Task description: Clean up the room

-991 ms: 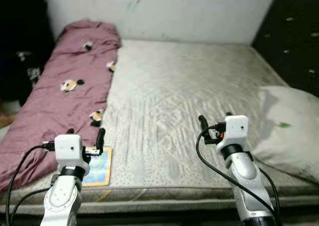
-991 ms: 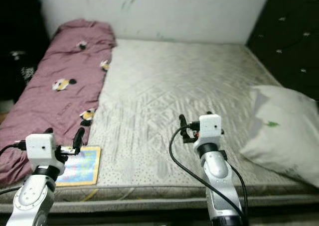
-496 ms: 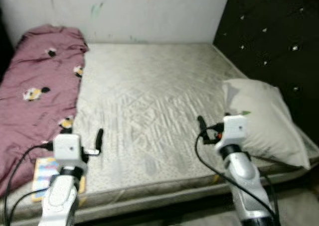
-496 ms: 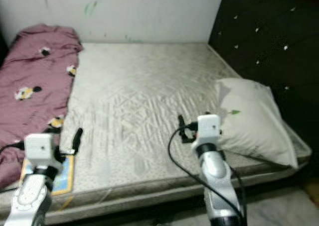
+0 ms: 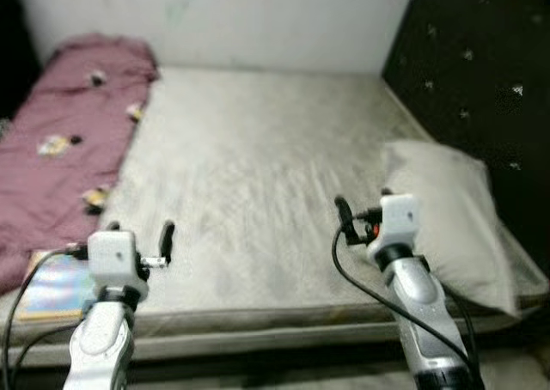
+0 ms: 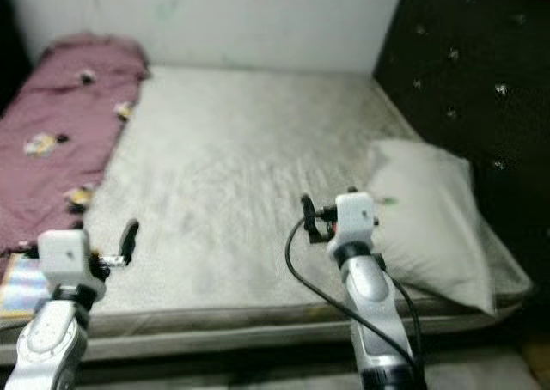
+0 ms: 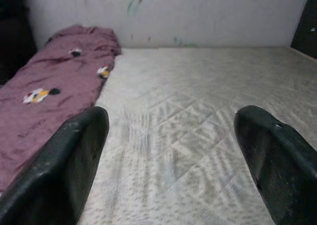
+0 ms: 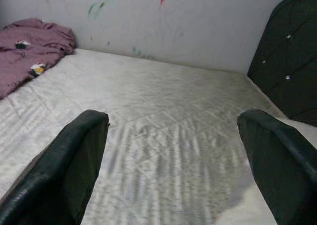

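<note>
Head views, slightly blurred: a bare quilted mattress (image 5: pixel 258 158) on a bed, seen from its near edge, with a pale marked wall (image 5: pixel 258 21) at the far edge and a dark tufted headboard (image 5: pixel 481 89) along the right edge. A maroon blanket (image 5: pixel 69 141) with small cartoon prints lies crumpled along the left edge. A white pillow (image 5: pixel 455 218) rests against the right edge near the near right corner. A colourful flat book (image 5: pixel 51 285) lies at the near left corner, by the blanket's hem.

The left gripper (image 5: pixel 142 240) hangs over the near edge just right of the book, apart from it. The right gripper (image 5: pixel 361 214) hangs over the near edge just left of the pillow; contact cannot be told.

Wrist views add what the head views leave unclear. In the left wrist view the left gripper (image 7: pixel 168 150) has its fingers (image 7: pixel 74 155) spread wide with only mattress between them, the blanket beyond. In the right wrist view the right gripper (image 8: pixel 173 155) is likewise spread wide and holds nothing; the headboard and a strip of pillow (image 8: pixel 297 131) show beside one finger.
</note>
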Robot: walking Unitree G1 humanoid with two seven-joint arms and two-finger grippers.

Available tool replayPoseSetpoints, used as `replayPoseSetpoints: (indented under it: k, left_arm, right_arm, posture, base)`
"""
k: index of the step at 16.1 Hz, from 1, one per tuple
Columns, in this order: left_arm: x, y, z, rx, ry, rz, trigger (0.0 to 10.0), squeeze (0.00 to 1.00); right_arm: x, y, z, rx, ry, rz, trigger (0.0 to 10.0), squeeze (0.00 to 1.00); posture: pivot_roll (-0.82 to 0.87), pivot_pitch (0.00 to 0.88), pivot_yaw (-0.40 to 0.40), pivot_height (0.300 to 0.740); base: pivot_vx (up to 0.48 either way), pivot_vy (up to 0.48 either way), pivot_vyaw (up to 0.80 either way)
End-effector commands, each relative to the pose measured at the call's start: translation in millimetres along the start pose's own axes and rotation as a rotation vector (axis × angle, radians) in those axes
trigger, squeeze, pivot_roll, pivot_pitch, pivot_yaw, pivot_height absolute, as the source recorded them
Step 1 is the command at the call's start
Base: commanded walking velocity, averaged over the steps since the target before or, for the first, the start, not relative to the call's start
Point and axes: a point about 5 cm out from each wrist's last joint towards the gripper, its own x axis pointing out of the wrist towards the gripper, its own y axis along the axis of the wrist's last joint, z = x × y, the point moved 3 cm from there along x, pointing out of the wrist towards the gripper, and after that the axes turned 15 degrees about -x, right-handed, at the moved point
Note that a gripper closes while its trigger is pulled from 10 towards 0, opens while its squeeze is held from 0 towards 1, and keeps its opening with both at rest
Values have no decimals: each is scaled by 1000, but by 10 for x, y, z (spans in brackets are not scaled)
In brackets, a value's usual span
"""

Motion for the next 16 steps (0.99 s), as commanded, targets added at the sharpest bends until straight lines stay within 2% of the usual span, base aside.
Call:
replayPoseSetpoints:
  k: [1,4,7,10,12,15,16]
  left_arm:
    - [0,-15,76,-11,-20,-2,10000,0]
    - [-4,-16,73,-12,-13,-1,10000,0]
    - [0,-11,53,-37,2,3,10000,0]
    - [3,-15,61,-29,1,0,10000,0]
    - [-5,-18,41,-32,27,4,10000,0]
    - [-26,3,13,-34,62,25,10000,0]
    - [-54,20,-18,-33,92,41,10000,0]
  right_arm:
    - [-10,-11,57,-14,-10,-6,10000,0]
    - [-11,-14,56,-6,-6,-7,10000,0]
    - [-8,12,33,-24,17,9,10000,0]
    - [-13,25,12,-38,25,17,10000,0]
    - [-8,0,27,-25,21,6,10000,0]
    - [23,-14,15,-27,44,1,10000,0]
    - [73,-5,-40,-33,86,5,10000,0]
  posture:
    - [-54,0,-48,740]
    - [-53,0,-50,740]
    - [-52,0,-52,740]
    - [-52,0,-52,740]
    - [-55,0,-44,740]
    - [-16,0,-92,740]
    - [9,0,-121,740]
  base:
    - [0,-371,0]
    - [0,-328,0]
    - [0,0,0]
    - [0,0,767]
    - [0,0,234]
    - [0,0,0]
    - [0,0,0]
